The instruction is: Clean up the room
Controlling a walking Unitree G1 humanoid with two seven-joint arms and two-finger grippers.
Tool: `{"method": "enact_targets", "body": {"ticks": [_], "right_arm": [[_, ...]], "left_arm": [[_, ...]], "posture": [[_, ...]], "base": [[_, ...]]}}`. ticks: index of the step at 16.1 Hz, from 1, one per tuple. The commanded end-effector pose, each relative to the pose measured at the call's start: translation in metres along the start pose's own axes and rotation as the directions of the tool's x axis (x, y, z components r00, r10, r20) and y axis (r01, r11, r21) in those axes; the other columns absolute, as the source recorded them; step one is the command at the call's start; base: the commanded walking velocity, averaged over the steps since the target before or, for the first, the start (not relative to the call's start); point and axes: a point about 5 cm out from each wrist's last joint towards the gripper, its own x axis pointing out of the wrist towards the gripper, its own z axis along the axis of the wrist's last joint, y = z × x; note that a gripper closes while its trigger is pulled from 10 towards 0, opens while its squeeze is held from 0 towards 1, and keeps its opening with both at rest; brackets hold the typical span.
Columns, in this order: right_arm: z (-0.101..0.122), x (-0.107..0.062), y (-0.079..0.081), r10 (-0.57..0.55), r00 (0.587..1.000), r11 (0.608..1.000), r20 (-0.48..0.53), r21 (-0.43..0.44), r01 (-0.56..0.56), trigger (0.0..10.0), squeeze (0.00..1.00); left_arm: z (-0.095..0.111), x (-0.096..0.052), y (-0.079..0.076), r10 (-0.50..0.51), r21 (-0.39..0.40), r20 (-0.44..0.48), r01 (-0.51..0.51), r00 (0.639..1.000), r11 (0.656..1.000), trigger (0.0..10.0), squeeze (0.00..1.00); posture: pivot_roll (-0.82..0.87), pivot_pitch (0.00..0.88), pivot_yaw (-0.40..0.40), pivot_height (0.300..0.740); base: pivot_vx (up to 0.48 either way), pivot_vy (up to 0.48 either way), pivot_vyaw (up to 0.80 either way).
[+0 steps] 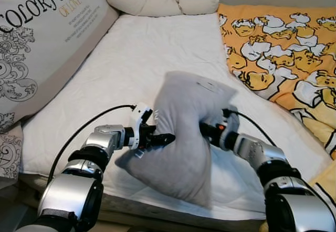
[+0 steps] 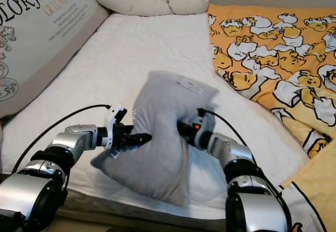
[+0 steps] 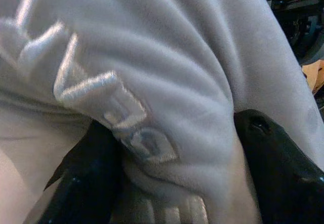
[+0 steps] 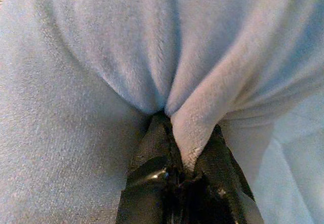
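Note:
A grey fleece pillow (image 1: 184,132) with white embroidered letters is held up over the near edge of the white mattress (image 1: 142,59), squeezed at its waist between both arms. My left gripper (image 1: 160,137) pinches its left side, and in the left wrist view a thick fold of the grey pillow (image 3: 167,107) sits between the two black fingers (image 3: 278,168). My right gripper (image 1: 206,130) is shut on a ridge of fabric on the right side, seen in the right wrist view as the grey pillow (image 4: 126,67) clamped by the fingers (image 4: 152,163).
A large printed cushion (image 1: 37,38) leans along the bed's left side. A cream knotted bolster (image 1: 157,2) lies at the head. A yellow cartoon-print duvet (image 1: 283,53) covers the right part of the bed. Bare mattress stretches beyond the pillow.

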Motion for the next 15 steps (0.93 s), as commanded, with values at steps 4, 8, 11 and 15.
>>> {"method": "enact_targets", "body": {"ticks": [4,8,11,15], "right_arm": [[0.015,0.015,0.023,0.071,0.995,0.997,0.075,-0.025,-0.069,0.0,0.00],[0.032,0.014,0.034,0.097,0.975,0.988,0.200,-0.134,-0.071,0.0,0.00],[0.039,0.009,0.043,0.160,0.948,0.978,0.275,-0.175,-0.114,0.0,0.00],[0.047,0.005,0.057,0.206,0.905,0.965,0.372,-0.228,-0.126,0.0,0.00]], "left_arm": [[0.007,0.004,-0.002,-0.005,-0.026,0.049,0.006,0.999,1.000,0.0,0.00],[0.035,-0.007,0.009,0.171,0.076,0.173,-0.186,0.970,0.980,0.0,0.00],[0.051,-0.007,0.001,0.152,0.117,0.268,-0.189,0.951,0.975,0.0,0.00],[0.065,-0.005,-0.014,0.114,0.197,0.357,-0.194,0.927,0.961,0.0,0.00]], "posture": [[0.01,0.000,0.079,0.740],[0.00,0.000,0.089,0.740],[0.01,0.000,0.082,0.740],[0.02,0.000,0.073,0.740]], "base": [[0.000,0.000,0.00],[0.000,0.000,0.00],[0.000,0.000,0.00],[0.000,0.000,0.00]]}}
